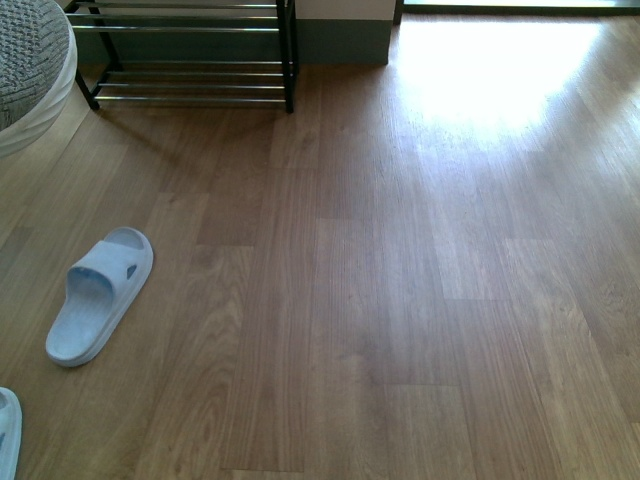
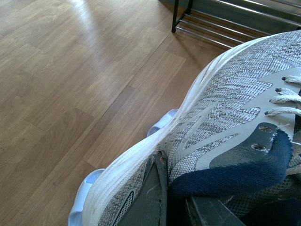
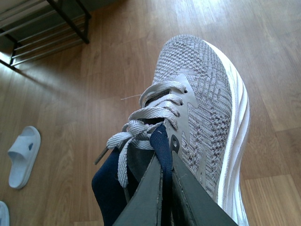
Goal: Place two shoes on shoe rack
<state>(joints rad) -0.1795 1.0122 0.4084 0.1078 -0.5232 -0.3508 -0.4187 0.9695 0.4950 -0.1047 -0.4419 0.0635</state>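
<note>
Shoe one (image 2: 225, 94) is clamped in our left gripper (image 2: 181, 202) by its navy collar. It's up off the floor (image 1: 400, 300), and its toe pokes into the front view at 10 o'clock. Shoe two (image 3: 202, 84) hangs from our right gripper (image 3: 165, 174), which is pinched on what looks like the tongue, toe pointing away from the claw. The shoe rack (image 1: 190, 50) sits at 11 o'clock and a slipper (image 1: 100, 295) at 8.

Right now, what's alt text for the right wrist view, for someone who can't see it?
A grey knit sneaker is pinched by its navy tongue in the dark tool, over a wood floor. Beyond it are a black rack and a pale slipper on the floor.
</note>
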